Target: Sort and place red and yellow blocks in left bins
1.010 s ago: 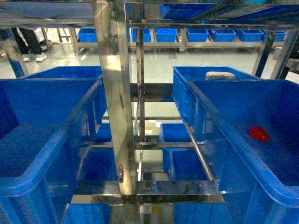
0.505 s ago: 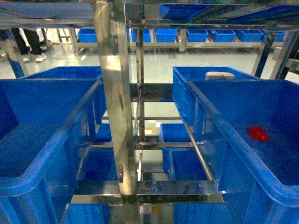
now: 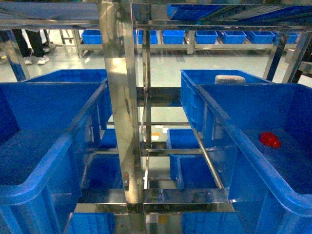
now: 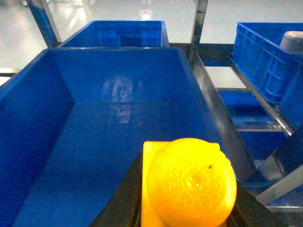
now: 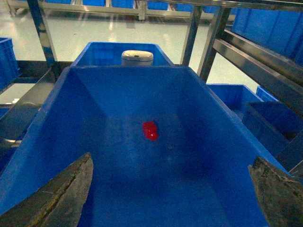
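Yellow block (image 4: pixel 189 187): 1 (left hand clamped on it) | red block (image 5: pixel 150 130): 1 | right hand (image 5: pixel 170 189) apart

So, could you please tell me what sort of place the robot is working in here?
Probably a warehouse or factory sorting area: big blue crates sit on a steel rack, and more blue bins line shelving across a pale, shiny floor.

Orange-yellow block (image 4: pixel 189 182), red block (image 5: pixel 150 130), blue bins (image 4: pixel 52 94).
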{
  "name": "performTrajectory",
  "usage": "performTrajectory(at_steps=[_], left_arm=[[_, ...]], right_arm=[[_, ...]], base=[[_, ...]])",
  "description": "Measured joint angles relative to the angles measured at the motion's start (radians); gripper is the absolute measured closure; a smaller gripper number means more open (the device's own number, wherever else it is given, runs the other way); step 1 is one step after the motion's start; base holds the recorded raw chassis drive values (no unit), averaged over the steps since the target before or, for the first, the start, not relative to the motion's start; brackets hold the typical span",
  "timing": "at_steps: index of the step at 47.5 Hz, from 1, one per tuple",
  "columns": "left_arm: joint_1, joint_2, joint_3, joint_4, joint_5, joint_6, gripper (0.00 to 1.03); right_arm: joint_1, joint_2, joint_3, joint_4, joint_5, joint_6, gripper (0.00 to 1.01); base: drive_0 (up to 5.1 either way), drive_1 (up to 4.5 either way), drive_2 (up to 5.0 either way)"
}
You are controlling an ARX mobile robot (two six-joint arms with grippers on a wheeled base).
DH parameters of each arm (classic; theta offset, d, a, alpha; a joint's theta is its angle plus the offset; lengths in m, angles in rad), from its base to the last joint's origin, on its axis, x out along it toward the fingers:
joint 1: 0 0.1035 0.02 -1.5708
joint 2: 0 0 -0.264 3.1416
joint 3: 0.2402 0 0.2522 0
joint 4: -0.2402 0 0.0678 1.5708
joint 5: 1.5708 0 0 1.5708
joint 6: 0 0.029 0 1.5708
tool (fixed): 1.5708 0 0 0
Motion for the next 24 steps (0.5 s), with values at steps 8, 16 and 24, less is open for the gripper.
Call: performTrajectory(at_steps=[8,16,24], left_arm=[[0.032,0.127,-0.005,0.06,0.003,-0.018,0.77],[0.066,0.255,-0.006,0.158,0.011,-0.02,0.77],[0.108,0.403,0.025,0.247,0.031,-0.017,0.77]], right_arm=[[0.0,0.0,0.0,0.0,0.0,0.0,0.03],[0.0,0.0,0.0,0.0,0.0,0.0,0.03],[0.0,0.0,0.0,0.0,0.0,-0.003,0.03]], base=[[0.0,0.0,0.0],[0.0,0.0,0.0],[0.0,0.0,0.0]])
